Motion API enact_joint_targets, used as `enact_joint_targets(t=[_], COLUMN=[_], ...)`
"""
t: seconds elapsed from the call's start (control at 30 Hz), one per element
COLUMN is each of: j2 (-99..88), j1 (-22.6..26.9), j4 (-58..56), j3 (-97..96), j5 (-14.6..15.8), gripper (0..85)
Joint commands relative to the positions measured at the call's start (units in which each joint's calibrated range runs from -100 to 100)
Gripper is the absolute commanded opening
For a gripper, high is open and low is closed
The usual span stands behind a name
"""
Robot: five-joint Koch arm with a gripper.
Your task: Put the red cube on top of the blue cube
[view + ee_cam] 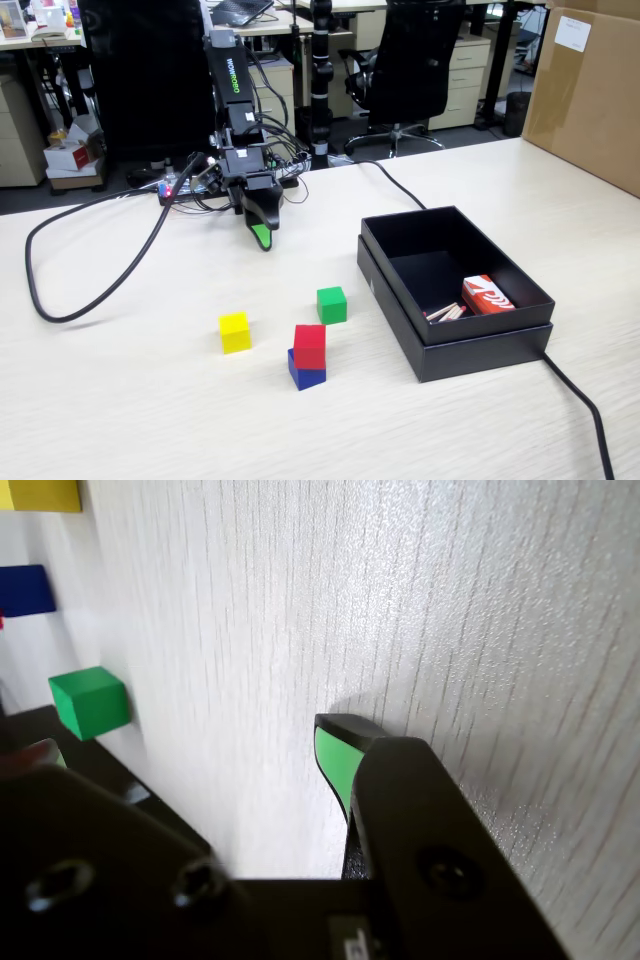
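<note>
Red cube point(310, 345) is seen stacked on blue cube point(305, 377) in the fixed view, sitting slightly skewed toward 1 o'clock, so a strip of blue top is left exposed at the front-left. Stack judged stable; placement taken as done. From the stack, yellow cube point(235, 332) lies at 9 o'clock, near; green cube point(332, 304) at 1 o'clock, just beside but apart. Black box point(452, 290) sits at 3 o'clock, a red-and-white carton point(487, 295) inside it.

Gripper point(262, 238) is parked well apart at 11 o'clock of the stack, tip down near the table point(120, 400), nothing held. In the wrist view only one green-padded tip point(335, 760) is shown clearly; the other jaw is hidden behind the housing, so whether the fingers are released or clenched cannot be told.

In the wrist view, green cube point(90, 701) sits at 9 o'clock, a sliver of blue cube point(27, 590) at 10 o'clock, yellow cube point(40, 494) at 11 o'clock.

Step in hand judged as retreat/rest. To be done well: arm kept clear of the stack, no sweep through the cubes, cable point(90, 290) left undragged so the table is not jolted.
</note>
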Motion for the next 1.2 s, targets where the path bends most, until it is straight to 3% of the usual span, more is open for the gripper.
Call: enact_joint_targets(t=[0.0,1.17], j2=[0.27,-2.94], j1=[-0.05,-0.39], j4=[4.44,5.3], j3=[-4.61,-7.06], j5=[-1.56,-1.66], gripper=[50.1,48.8])
